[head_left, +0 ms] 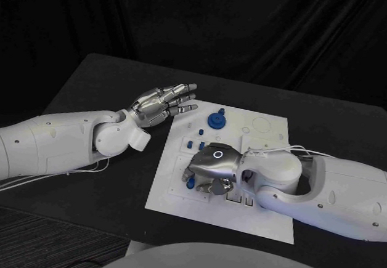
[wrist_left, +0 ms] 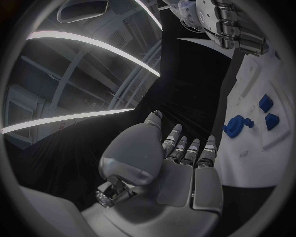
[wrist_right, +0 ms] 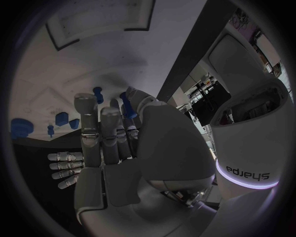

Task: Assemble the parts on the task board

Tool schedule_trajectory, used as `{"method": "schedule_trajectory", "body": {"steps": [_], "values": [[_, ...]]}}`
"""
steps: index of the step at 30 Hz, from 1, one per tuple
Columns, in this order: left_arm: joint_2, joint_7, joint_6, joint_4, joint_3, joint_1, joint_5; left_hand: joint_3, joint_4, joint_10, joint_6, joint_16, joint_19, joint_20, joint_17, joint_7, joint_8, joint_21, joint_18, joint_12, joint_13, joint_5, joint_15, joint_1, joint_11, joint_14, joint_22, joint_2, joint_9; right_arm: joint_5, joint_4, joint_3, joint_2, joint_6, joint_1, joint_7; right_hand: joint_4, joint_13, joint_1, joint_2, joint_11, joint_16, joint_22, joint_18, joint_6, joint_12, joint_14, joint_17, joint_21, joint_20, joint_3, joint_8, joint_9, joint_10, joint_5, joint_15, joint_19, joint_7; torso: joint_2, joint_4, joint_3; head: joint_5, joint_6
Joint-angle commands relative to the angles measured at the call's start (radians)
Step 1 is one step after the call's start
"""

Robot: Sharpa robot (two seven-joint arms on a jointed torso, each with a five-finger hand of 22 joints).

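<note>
The right hand (head_left: 211, 167) sits low over the middle-left of the task board (head_left: 270, 128) in the centre of the head picture, palm down and fingers curled toward the plate; in its wrist picture a slim blue peg (wrist_right: 126, 105) rises just beside its fingertips (wrist_right: 98, 111), but whether they actually pinch it I cannot tell. Another small blue part (head_left: 190, 182) lies on the board at the hand's lower left, two more (head_left: 189, 144) just above it, and a larger round blue part (head_left: 217, 119) stands near the board's upper left. The left hand (head_left: 163, 103) hovers over the black table (head_left: 100, 78) just off the board's upper-left corner, fingers stretched out and apart, holding nothing.
</note>
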Motion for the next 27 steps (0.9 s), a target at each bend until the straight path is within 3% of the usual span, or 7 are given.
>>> {"method": "schedule_trajectory", "body": {"steps": [1, 9, 13, 16, 20, 23, 27], "values": [[0.002, 0.007, 0.016, 0.000, 0.001, -0.002, 0.001, 0.004, -0.002, -0.001, -0.005, 0.004, 0.000, 0.001, 0.000, 0.000, 0.003, -0.002, 0.004, -0.004, 0.001, 0.003, 0.005, 0.001, 0.003, 0.000, -0.001, 0.009, 0.000, -0.005, 0.001, 0.000, -0.006, -0.013, -0.003, -0.012, -0.002, -0.001, -0.009, 0.001, 0.008, -0.013, 0.070, 0.012, -0.070, -0.006, -0.019, -0.019, -0.032, -0.001, -0.033, 0.000, -0.021, -0.070, -0.021, -0.004, -0.018, -0.015, 0.000, -0.0001, 0.0005, 0.000, 0.000], [-0.003, 0.007, 0.016, 0.002, 0.001, -0.002, 0.001, 0.004, -0.003, -0.001, -0.005, 0.004, 0.001, 0.001, 0.000, 0.000, 0.003, -0.002, 0.004, -0.004, 0.001, 0.003, 0.006, 0.000, 0.003, 0.000, 0.000, 0.009, 0.000, 0.025, 0.043, 0.000, -0.085, -0.216, 0.009, 0.058, 0.152, -0.002, 0.053, -0.034, 0.017, -0.018, 0.063, 0.018, -0.250, 0.053, -0.041, -0.049, -0.073, -0.001, -0.168, -0.003, -0.076, -0.254, -0.065, -0.003, -0.033, -0.049, -0.001, 0.0008, -0.0002, -0.015, 0.000], [-0.010, 0.007, 0.014, 0.004, 0.001, -0.002, 0.001, 0.004, -0.003, -0.001, -0.005, 0.004, 0.001, 0.001, 0.000, 0.000, 0.003, -0.002, 0.004, -0.004, 0.001, 0.003, 0.006, 0.000, 0.003, 0.000, 0.000, 0.009, 0.000, 0.119, 0.083, 0.000, -0.150, -0.336, 0.054, 0.102, 0.179, 0.000, 0.050, -0.048, 0.018, -0.008, 0.067, 0.014, -0.252, 0.074, -0.036, -0.041, -0.059, 0.000, -0.186, -0.001, -0.078, -0.263, -0.079, -0.003, -0.027, -0.049, 0.000, -0.0002, 0.0004, -0.021, 0.000], [-0.015, 0.008, 0.010, 0.006, 0.001, -0.002, 0.001, 0.004, -0.004, -0.001, -0.003, 0.006, 0.002, 0.001, 0.000, 0.000, 0.004, -0.002, 0.004, -0.002, 0.001, 0.004, 0.006, 0.000, 0.004, 0.000, 0.001, 0.009, 0.000, 0.268, 0.120, 0.000, -0.218, -0.413, 0.107, 0.134, 0.175, 0.005, 0.047, -0.022, 0.022, 0.000, 0.067, 0.013, -0.263, 0.113, -0.033, -0.036, -0.058, 0.004, -0.171, -0.003, -0.079, -0.244, -0.070, 0.003, -0.024, -0.028, -0.001, 0.0001, 0.0001, -0.028, 0.000], [-0.018, 0.012, 0.005, 0.007, 0.001, -0.002, 0.001, 0.004, -0.007, 0.000, 0.001, 0.007, 0.003, 0.001, 0.000, 0.001, 0.006, -0.001, 0.003, 0.000, 0.001, 0.003, 0.007, 0.000, 0.005, 0.001, 0.002, 0.006, 0.001, 0.448, 0.139, 0.000, -0.298, -0.446, 0.163, 0.162, 0.151, 0.027, 0.079, 0.033, 0.015, -0.005, 0.065, 0.014, -0.100, 0.212, -0.042, -0.053, -0.073, 0.018, -0.139, 0.046, -0.056, -0.153, -0.019, 0.023, -0.028, 0.026, -0.005, -0.0016, -0.0016, -0.038, 0.000], [-0.017, 0.019, -0.001, 0.007, 0.001, -0.002, 0.001, 0.003, -0.009, 0.000, 0.003, 0.007, 0.003, 0.001, 0.000, 0.002, 0.007, -0.001, 0.003, 0.001, 0.002, 0.003, 0.006, 0.000, 0.005, 0.001, 0.002, 0.003, 0.002, 0.547, 0.134, 0.000, -0.358, -0.411, 0.187, 0.134, 0.141, 0.078, 0.067, 0.046, -0.022, -0.021, 0.060, 0.022, 0.014, 0.344, -0.054, -0.081, -0.095, 0.004, -0.133, 0.103, -0.028, -0.029, 0.012, -0.007, -0.035, 0.057, -0.007, -0.0018, -0.0031, -0.055, 0.000], [-0.018, 0.029, -0.005, 0.010, 0.001, -0.003, 0.001, 0.003, -0.012, 0.001, 0.007, 0.009, 0.005, 0.001, 0.001, 0.002, 0.009, 0.000, 0.003, 0.004, 0.002, 0.002, 0.006, 0.001, 0.006, 0.003, 0.005, 0.000, 0.002, 0.589, 0.114, 0.000, -0.400, -0.315, 0.196, 0.052, 0.136, 0.356, 0.006, 0.057, -0.062, -0.112, 0.035, 0.034, 0.105, 0.756, -0.088, -0.200, -0.207, -0.026, -0.162, 0.184, 0.019, -0.046, 0.024, -0.038, -0.066, 0.021, -0.009, -0.0022, -0.0038, -0.080, 0.000]]}}
